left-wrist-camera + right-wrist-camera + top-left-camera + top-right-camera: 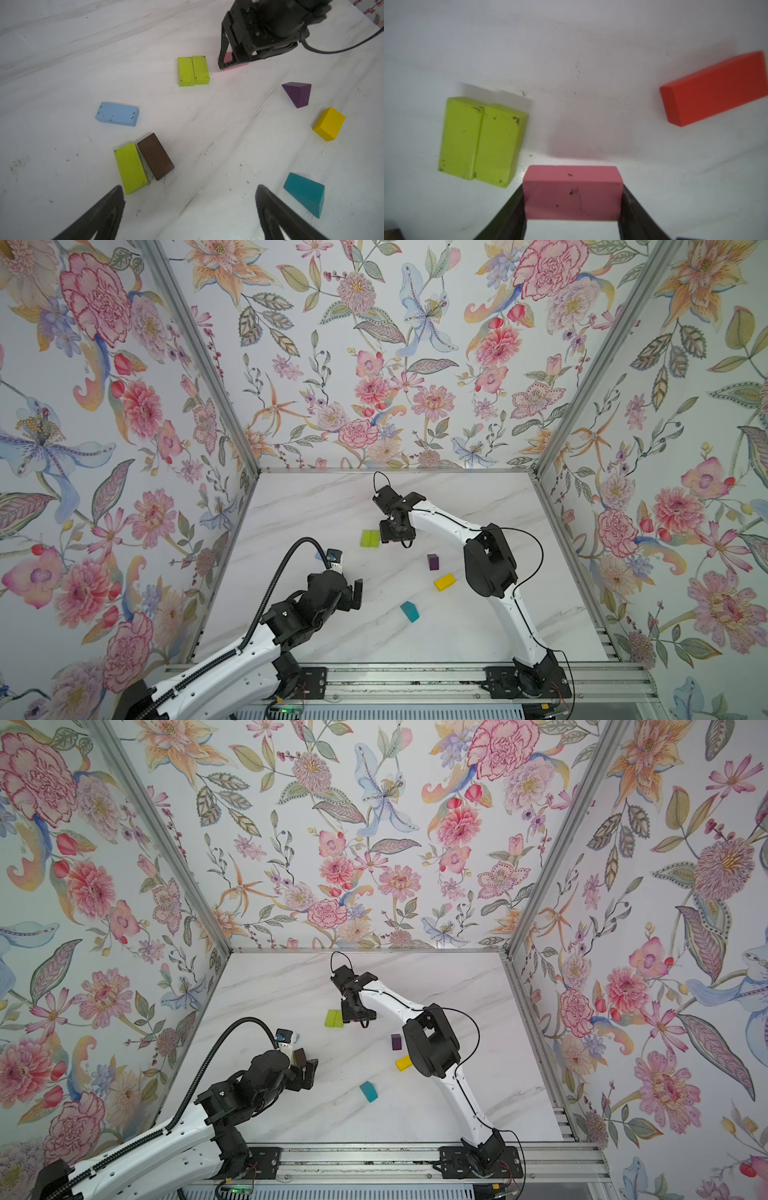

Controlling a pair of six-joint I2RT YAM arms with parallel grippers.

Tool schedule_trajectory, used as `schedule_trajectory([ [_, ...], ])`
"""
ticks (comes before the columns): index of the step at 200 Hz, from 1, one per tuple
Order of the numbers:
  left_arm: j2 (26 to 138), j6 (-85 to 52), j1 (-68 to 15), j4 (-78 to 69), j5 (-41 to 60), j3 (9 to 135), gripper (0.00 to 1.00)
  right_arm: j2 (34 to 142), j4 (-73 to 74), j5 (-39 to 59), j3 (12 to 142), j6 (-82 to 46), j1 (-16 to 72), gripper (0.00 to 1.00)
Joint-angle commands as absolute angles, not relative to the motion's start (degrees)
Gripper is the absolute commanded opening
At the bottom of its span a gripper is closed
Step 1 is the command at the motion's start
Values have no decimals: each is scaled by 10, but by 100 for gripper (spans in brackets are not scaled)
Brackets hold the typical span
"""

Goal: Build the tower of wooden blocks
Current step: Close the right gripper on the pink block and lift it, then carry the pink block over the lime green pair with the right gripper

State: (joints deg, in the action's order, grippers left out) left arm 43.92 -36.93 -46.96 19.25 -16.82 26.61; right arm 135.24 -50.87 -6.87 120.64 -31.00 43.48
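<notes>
My right gripper [572, 187] is shut on a pink block [572, 193], gripped by its two short ends and held low at the table beside two lime green blocks [481, 139]. Those two lie flat and side by side, one layer of the tower [370, 538]. Whether the pink block touches the table I cannot tell. In both top views the right gripper [357, 1013] hides the pink block. My left gripper [190, 188] is open over bare table, nearer the front left [355, 593], with nothing between its fingers.
Loose on the marble table [478, 635] are a light blue block [117, 113], a third lime green block [131, 167] against a brown block [155, 156], and purple [433, 561], yellow [444, 582] and teal [409, 611] blocks. A red block [714, 89] lies beyond the right gripper.
</notes>
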Motion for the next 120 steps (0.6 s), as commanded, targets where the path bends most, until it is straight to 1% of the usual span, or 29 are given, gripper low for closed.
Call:
schedule_trajectory([
  [1, 423, -382, -476, 181, -191, 252, 99, 1364, -540, -88, 1266, -342, 443, 53],
  [43, 385, -391, -476, 170, -199, 230, 99, 1409, -575, -91, 1356, -373, 453, 53],
  [120, 351, -382, -476, 159, -212, 221, 99, 1456, -578, -99, 1437, -413, 471, 52],
])
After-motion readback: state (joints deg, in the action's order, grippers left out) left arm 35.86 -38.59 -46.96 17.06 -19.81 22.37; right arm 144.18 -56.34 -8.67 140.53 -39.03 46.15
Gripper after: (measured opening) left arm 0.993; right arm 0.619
